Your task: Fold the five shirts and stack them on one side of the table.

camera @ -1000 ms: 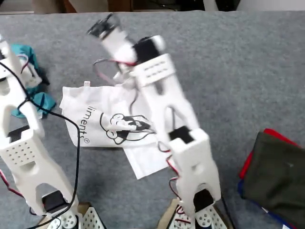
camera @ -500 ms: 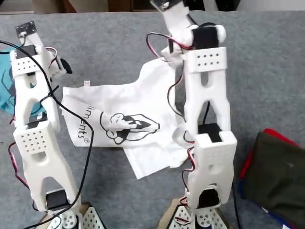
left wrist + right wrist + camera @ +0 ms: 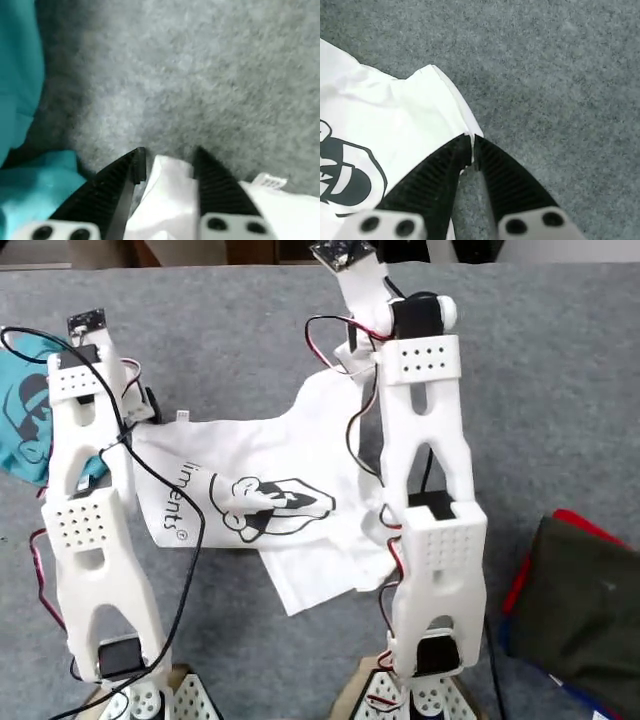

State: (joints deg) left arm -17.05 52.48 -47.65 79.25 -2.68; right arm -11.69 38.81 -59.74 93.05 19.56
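The white shirt (image 3: 250, 490) lies spread flat at mid-counter (image 3: 520, 360). The right tool (image 3: 472, 145) is pinching its far right corner. The left tool (image 3: 167, 160) stands spread astride its far left corner. The fabric is likely light and limp: grip at corners or hems.

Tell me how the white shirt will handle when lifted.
Probably floppy: the white shirt lies wrinkled and creased, so it should sag between grip points. Likely light: the right end effector pinches just a thin edge. It may cling to the felt-like table.
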